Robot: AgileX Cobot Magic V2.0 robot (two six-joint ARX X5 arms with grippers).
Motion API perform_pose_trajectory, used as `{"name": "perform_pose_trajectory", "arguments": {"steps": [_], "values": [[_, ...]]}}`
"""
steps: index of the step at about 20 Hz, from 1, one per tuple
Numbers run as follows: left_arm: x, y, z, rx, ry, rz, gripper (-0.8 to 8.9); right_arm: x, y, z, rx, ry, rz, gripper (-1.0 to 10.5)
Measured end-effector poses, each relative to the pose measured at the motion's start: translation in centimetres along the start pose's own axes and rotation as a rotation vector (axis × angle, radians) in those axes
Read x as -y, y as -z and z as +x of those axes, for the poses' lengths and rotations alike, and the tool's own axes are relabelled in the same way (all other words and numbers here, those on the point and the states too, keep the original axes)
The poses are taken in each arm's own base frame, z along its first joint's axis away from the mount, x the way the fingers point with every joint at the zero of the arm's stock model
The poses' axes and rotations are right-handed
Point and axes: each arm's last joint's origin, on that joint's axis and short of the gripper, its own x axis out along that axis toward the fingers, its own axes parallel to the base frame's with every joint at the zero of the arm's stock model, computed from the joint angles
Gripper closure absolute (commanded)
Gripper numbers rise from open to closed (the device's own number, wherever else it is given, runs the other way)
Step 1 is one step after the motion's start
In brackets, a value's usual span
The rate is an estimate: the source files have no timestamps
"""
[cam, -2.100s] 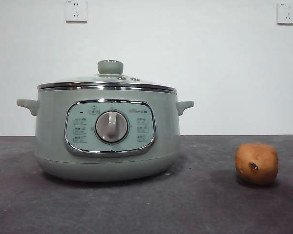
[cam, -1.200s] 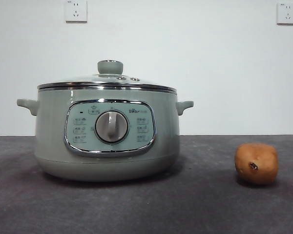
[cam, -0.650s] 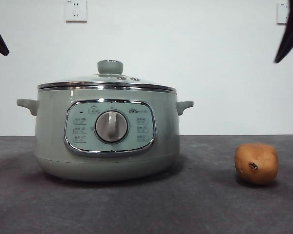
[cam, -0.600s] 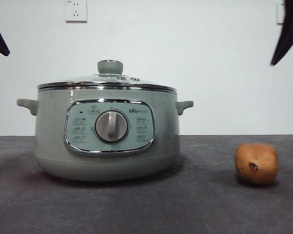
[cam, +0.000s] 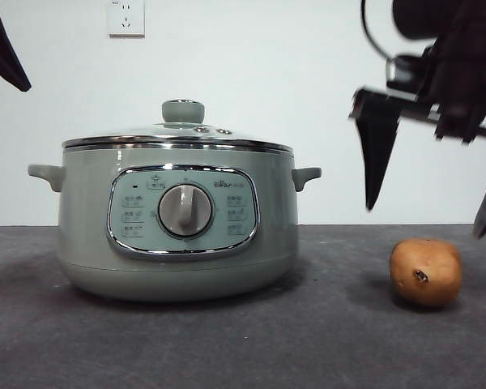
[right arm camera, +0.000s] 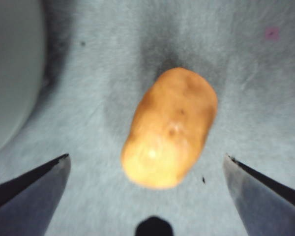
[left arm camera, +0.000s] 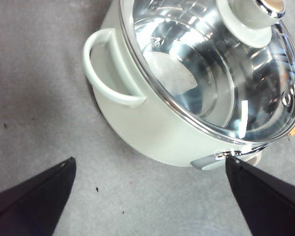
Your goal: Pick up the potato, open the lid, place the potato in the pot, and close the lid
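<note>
A: How many things sit on the worktop [cam: 324, 340]?

B: Two. One pale sage-green electric cooker pot [cam: 178, 227] and one potato [cam: 425, 272]. The pot stands left of centre in the front view; the potato lies on the dark grey worktop well apart from it, on the side of the pot's right-hand handle as that view shows it.

A: And the lid?

B: One glass lid [cam: 176, 136] with a chrome rim, seated on the pot, with one round pale-green knob [cam: 183, 111] on top. Through the glass the left wrist view shows a shiny metal inner bowl [left arm camera: 196, 83]. The pot has two small side handles, one chrome-framed control panel [cam: 183, 212] and one round dial [cam: 185, 210] in its middle.

A: Where are the arms?

B: Two claws. The right claw [cam: 431, 203] hangs above the potato, its two black jaws spread wide, one on each side of the potato and higher than it, touching nothing. Its wrist view looks straight down on the potato [right arm camera: 170, 129], which lies between the two jaw tips.

A: The left one?

B: The left claw [left arm camera: 147, 196] is above the worktop beside the pot, near one handle [left arm camera: 108, 73]; its two jaws are also spread apart and hold nothing. In the front view it shows only as a black tip at the top left corner.

A: Anything on the wall?

B: One white socket [cam: 126, 18] above the pot.
</note>
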Motion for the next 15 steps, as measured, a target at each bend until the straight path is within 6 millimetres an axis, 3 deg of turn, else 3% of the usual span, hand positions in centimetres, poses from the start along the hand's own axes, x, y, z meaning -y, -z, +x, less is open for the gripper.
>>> {"name": "perform_pose_trajectory", "arguments": {"steps": [5,11,13,15], "values": [[0.0,0.0,0.0,-0.002,0.000,-0.001,1.86,0.1,-0.8,3.1,-0.037,0.059,0.028,2.0],[0.0,-0.2,0.0,0.010,-0.016,0.004,1.89,0.1,-1.1,4.8,-0.062,0.069,0.030,6.9],[0.1,-1.1,-0.1,0.019,-0.028,0.013,1.89,0.1,-1.1,4.8,-0.062,0.066,0.025,9.5],[0.5,-2.2,-0.1,0.021,-0.022,0.036,1.89,0.1,-1.1,4.8,-0.063,0.065,0.013,9.6]]}}
